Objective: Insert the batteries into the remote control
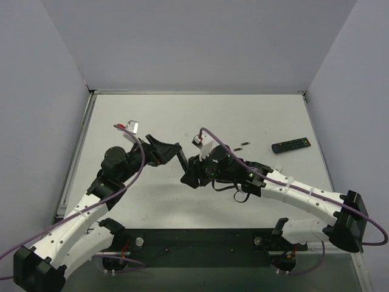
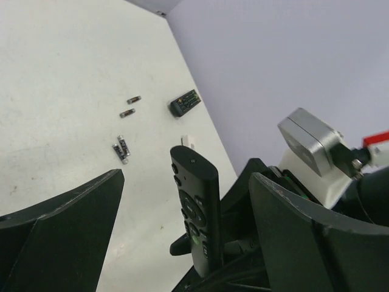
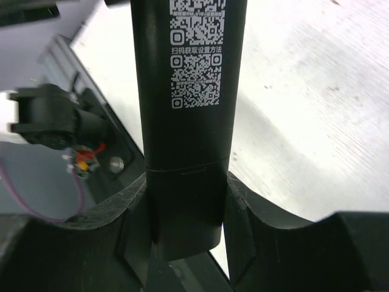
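Observation:
My right gripper (image 1: 193, 174) is shut on the lower end of a slim black remote control (image 3: 185, 91) and holds it above the table; its back with QR codes faces the right wrist camera. My left gripper (image 1: 177, 154) is open. The remote's button end (image 2: 196, 207) stands between its wide-apart jaws, touching neither. Several batteries lie on the table: two single ones (image 2: 134, 99) (image 2: 127, 113) and a close pair (image 2: 121, 149). Two batteries (image 1: 245, 145) also show in the top view, right of my right gripper.
A second, wider black remote (image 1: 290, 145) lies at the right of the table, also in the left wrist view (image 2: 184, 102). Grey walls enclose the table (image 1: 152, 115) on three sides. The arms' black base plate (image 1: 200, 240) runs along the near edge.

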`<state>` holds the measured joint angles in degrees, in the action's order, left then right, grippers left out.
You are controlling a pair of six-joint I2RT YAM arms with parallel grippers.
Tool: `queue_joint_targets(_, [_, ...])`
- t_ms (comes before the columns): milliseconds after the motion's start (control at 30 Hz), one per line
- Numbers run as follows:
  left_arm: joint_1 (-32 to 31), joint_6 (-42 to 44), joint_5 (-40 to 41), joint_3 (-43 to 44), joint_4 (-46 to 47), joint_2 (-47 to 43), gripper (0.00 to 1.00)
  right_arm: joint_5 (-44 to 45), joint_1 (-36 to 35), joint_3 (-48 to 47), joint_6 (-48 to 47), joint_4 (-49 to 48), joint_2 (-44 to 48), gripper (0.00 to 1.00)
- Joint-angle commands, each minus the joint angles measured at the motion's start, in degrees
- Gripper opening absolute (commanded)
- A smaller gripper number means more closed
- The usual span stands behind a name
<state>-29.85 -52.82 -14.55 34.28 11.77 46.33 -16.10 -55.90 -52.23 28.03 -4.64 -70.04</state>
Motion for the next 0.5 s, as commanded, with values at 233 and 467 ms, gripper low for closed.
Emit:
queue_joint_targets(233, [-2.2,1.1,4.9,1.1,-5.1,1.7,0.85,24.2,-8.4,-7.5,-10.4,13.1,-4.3,0.00])
queue_joint_targets(467, [-7.4,-0.2,7.4,0.3,-2.5,4.3,0.70,27.7,-10.8,-10.1,-11.5,13.7,-7.6,0.00])
